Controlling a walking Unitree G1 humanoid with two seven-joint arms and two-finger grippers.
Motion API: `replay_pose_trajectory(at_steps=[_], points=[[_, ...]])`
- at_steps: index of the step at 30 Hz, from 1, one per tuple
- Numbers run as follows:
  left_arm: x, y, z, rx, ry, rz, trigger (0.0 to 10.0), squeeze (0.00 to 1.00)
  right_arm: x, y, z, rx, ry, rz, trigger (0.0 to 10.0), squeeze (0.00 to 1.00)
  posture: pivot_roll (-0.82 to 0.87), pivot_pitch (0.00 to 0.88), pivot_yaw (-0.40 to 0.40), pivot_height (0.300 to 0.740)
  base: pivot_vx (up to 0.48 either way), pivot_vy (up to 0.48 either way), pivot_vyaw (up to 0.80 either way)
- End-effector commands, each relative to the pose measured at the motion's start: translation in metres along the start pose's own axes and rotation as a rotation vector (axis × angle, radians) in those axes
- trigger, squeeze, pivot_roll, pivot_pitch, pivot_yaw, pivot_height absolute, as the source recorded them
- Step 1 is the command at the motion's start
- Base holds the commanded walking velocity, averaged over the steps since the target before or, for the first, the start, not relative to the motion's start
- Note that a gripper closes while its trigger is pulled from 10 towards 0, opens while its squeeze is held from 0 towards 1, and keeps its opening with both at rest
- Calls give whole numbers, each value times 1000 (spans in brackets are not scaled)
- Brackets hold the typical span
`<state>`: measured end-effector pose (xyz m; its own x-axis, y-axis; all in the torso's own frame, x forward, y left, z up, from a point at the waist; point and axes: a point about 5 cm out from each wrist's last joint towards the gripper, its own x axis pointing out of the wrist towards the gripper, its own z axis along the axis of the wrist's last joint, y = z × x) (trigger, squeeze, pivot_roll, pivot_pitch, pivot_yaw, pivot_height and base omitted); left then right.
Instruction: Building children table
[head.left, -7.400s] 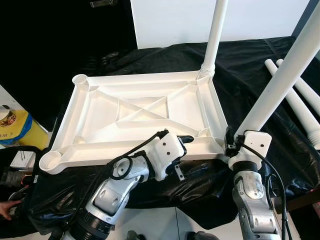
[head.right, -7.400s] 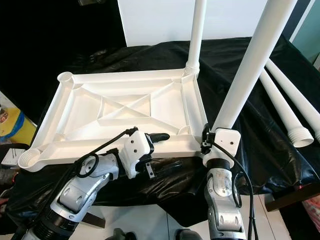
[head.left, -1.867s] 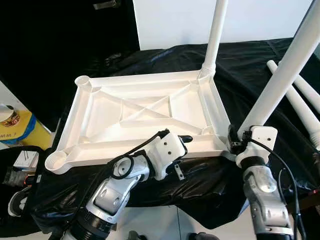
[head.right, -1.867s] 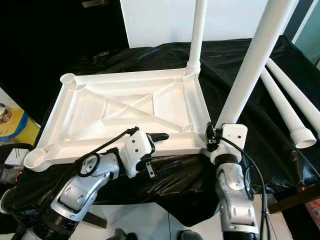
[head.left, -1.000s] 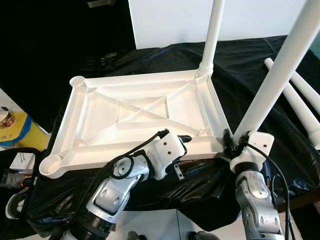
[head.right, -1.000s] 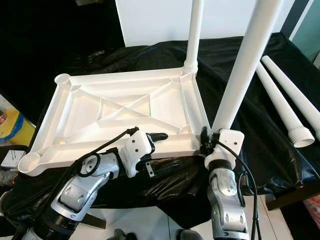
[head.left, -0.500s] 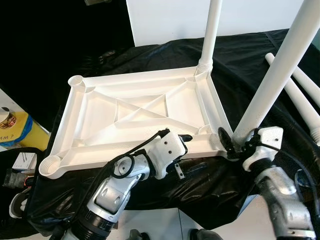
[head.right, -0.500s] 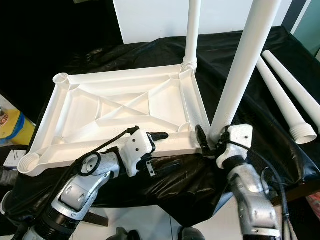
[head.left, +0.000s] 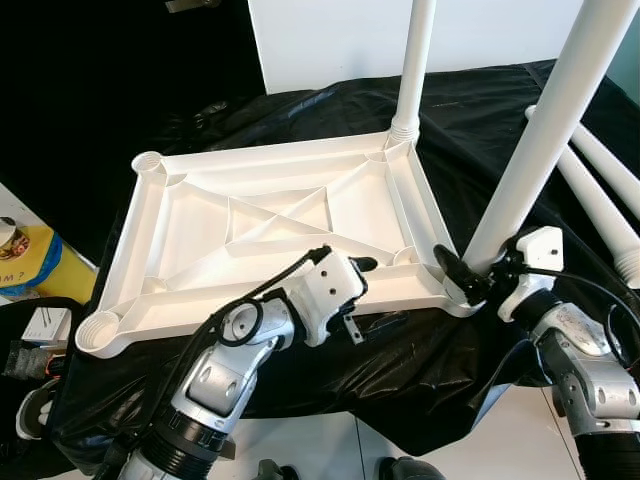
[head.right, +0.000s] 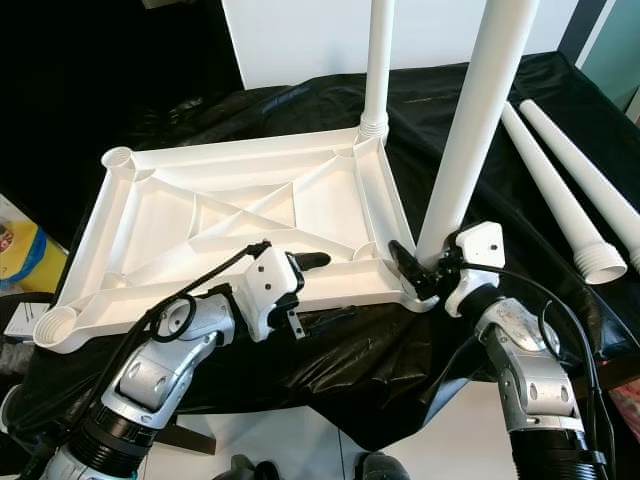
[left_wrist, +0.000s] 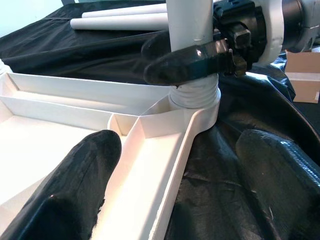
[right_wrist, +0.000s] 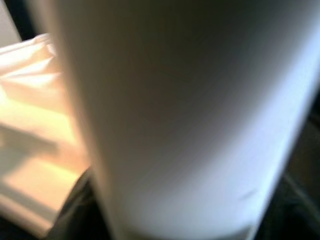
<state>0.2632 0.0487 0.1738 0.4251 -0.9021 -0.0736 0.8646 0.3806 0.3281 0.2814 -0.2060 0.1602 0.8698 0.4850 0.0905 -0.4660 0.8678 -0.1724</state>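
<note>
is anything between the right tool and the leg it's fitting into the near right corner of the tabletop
Nothing visible. The right tool is already closed around the base of the leg, which stands upright in the near right corner socket of the upturned tabletop. The left tool straddles the near rim, apart from the leg.

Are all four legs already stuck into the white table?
No, only two legs stand upright in the upside-down tabletop, while two more legs lie loose on the black cloth beside it.
</note>
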Motion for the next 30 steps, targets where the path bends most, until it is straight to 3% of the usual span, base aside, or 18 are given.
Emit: replay_pose_trajectory(at_steps=[1, 8, 9, 18, 25, 30], points=[[0, 0, -5, -2, 16, 25, 10000, 0, 1, 4, -5, 15, 14, 44, 0, 0, -178, 141, 52, 740, 0, 0, 0], [-2, 1, -6, -2, 19, 29, 10000, 0, 0, 5, -20, 41, 70, 50, 0, 0, -176, 130, 55, 740, 0, 0, 0], [-3, 2, -7, -5, 21, 33, 10000, 0, -1, 6, -24, 34, 95, 30, 10000, 0, -178, 127, 55, 740, 0, 0, 0], [-4, 14, -15, -60, 68, 89, 10000, 0, -4, 3, -38, 84, 126, -236, 10000, 0, -184, 128, 50, 740, 0, 0, 0], [-8, 23, -19, -85, 90, 134, 10000, 0, -8, 12, -43, 145, 137, -459, 10000, 0, -187, 122, 50, 740, 0, 0, 0], [-8, 39, -30, -68, 170, 203, 10000, 0, -9, 26, -48, 168, 160, -677, 10000, 0, -186, 108, 70, 740, 0, 0, 0]])
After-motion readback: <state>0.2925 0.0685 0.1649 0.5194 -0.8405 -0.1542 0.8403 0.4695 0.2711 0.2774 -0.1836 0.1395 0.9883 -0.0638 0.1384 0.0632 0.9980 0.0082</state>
